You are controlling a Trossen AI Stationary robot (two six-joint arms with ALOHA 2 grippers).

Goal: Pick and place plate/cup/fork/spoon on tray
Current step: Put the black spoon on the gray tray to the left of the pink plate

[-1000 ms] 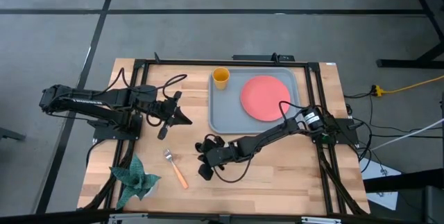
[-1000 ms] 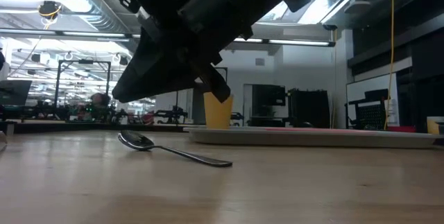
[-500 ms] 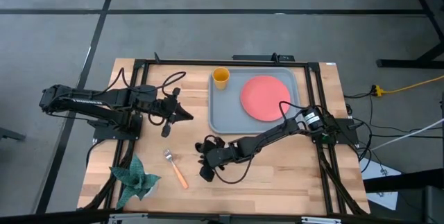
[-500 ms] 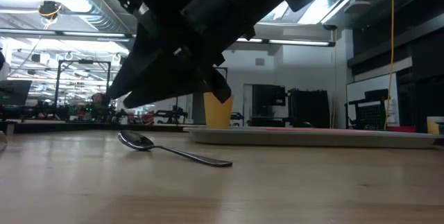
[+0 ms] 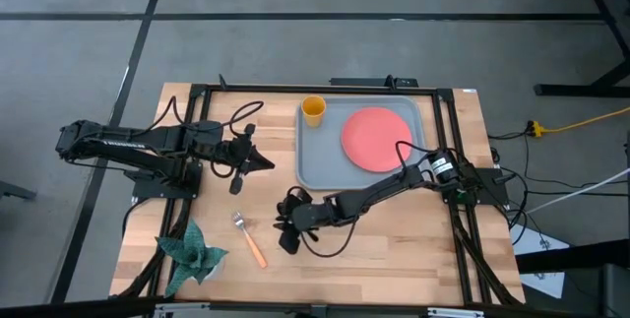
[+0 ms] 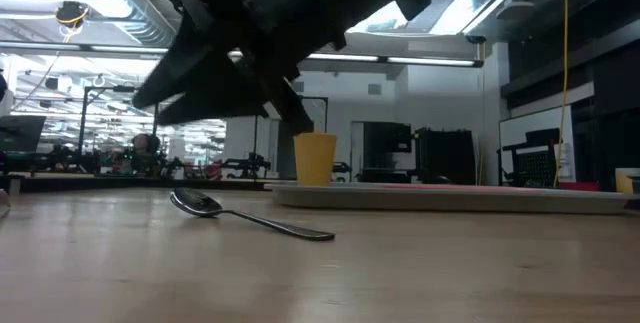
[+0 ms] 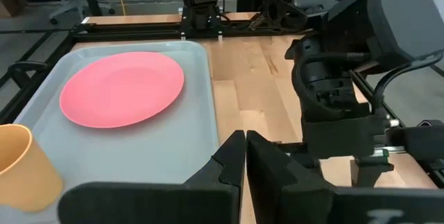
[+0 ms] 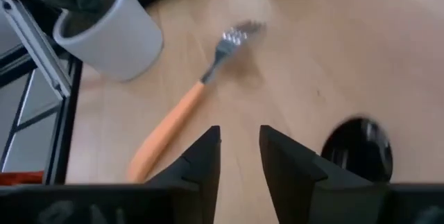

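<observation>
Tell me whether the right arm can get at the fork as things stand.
Probably yes: the right gripper hovers open just beside the fork, with only bare table between; the potted plant stands off to the side.

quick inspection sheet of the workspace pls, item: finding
surface: wooden table, bare in front.
job's things: plate and cup on the tray; fork and spoon on the wood.
clutter: potted plant near the front left corner.
grippers: right claw low near the fork, fingers slightly apart; left claw shut, empty, left of the tray.
cables: black loops by both arms; yellow cable on the floor.
surroundings: grey floor, room behind.
</observation>
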